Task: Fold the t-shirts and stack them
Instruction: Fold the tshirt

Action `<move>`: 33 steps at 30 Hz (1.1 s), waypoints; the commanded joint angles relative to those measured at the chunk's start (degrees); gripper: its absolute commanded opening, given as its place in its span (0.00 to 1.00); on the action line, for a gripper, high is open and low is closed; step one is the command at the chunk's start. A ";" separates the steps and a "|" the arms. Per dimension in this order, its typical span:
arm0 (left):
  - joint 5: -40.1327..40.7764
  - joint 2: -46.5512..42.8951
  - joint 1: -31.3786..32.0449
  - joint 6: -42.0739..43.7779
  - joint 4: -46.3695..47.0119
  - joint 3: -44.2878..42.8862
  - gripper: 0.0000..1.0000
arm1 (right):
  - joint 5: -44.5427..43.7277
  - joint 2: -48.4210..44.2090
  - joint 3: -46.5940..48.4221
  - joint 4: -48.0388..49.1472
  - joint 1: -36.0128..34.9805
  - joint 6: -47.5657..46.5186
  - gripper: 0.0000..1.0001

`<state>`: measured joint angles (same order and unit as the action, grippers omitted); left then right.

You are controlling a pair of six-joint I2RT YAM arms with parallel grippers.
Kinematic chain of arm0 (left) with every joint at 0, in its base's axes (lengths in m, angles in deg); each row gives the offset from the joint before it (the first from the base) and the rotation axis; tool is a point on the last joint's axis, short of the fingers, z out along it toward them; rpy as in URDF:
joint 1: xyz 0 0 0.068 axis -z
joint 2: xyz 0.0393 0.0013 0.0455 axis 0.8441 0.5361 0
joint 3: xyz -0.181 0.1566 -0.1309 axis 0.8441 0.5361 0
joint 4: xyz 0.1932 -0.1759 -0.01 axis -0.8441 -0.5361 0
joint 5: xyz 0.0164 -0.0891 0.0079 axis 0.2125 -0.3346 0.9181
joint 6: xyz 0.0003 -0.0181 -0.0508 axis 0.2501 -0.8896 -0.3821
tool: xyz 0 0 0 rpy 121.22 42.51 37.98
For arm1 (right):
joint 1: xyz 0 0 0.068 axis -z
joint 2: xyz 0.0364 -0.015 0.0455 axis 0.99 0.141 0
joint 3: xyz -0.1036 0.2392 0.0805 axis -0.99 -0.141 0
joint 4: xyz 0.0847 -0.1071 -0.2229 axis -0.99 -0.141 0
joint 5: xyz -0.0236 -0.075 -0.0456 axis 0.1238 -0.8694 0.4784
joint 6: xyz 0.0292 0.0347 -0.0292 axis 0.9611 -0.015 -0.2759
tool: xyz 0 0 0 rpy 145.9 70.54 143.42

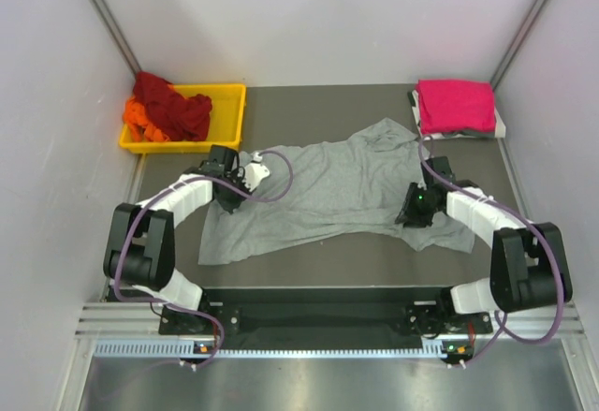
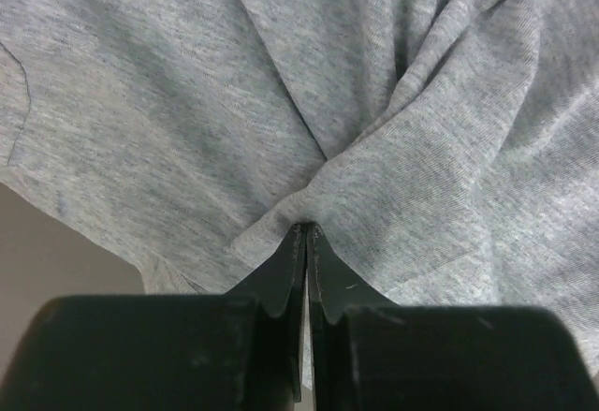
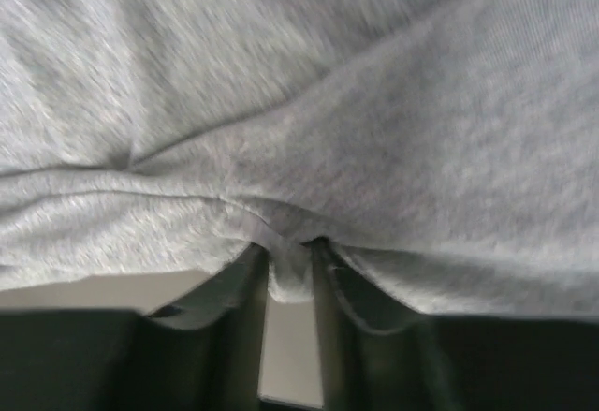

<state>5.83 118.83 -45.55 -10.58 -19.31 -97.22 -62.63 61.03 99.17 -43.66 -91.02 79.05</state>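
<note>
A light heather-grey t-shirt point(image 1: 328, 186) lies rumpled across the middle of the dark table. My left gripper point(image 1: 245, 177) is at the shirt's left part. In the left wrist view its jaws point(image 2: 307, 230) are shut, with a pinch of grey cloth point(image 2: 393, 102) at the tips. My right gripper point(image 1: 413, 211) is at the shirt's right part. In the right wrist view a fold of the cloth point(image 3: 374, 149) sits nipped between the fingers of the gripper point(image 3: 292, 259). A folded magenta-pink t-shirt point(image 1: 456, 105) lies at the back right. Dark red point(image 1: 173, 102) and orange point(image 1: 142, 119) t-shirts are bunched in the tray.
A yellow plastic tray point(image 1: 232, 116) stands at the back left corner. Pale walls close in the table on the left, right and back. Bare dark table point(image 1: 318, 261) shows between the grey shirt and the arm bases.
</note>
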 commanded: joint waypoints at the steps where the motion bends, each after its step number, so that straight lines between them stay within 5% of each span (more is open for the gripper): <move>1: -0.61 -1.03 -0.17 1.36 0.36 0.13 0.02 | 0.52 1.37 2.80 4.25 -0.63 0.65 0.21; 8: 1.41 -2.00 -0.52 1.10 1.14 0.40 0.00 | -1.50 0.05 4.72 3.37 -0.63 0.13 0.00; 20: 17.05 -2.79 -4.03 -6.90 4.65 -4.61 0.00 | -2.56 1.37 10.97 1.61 -0.72 -1.81 0.00; 26: 2.04 -2.61 -3.86 -3.04 -0.97 -4.62 0.01 | -1.68 4.27 11.67 4.25 -0.72 -2.33 0.00; 30: -3.68 -3.14 -3.77 0.92 0.52 -3.21 0.18 | -2.47 6.55 12.64 4.34 -0.72 -3.21 0.00; 33: -6.66 -1.39 -3.77 2.32 0.01 -4.69 0.20 | -1.42 7.17 12.56 5.12 -0.72 -3.13 0.00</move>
<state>5.61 118.09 -49.37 -11.34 -19.46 -100.43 -64.22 67.93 108.97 -40.45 -91.07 76.91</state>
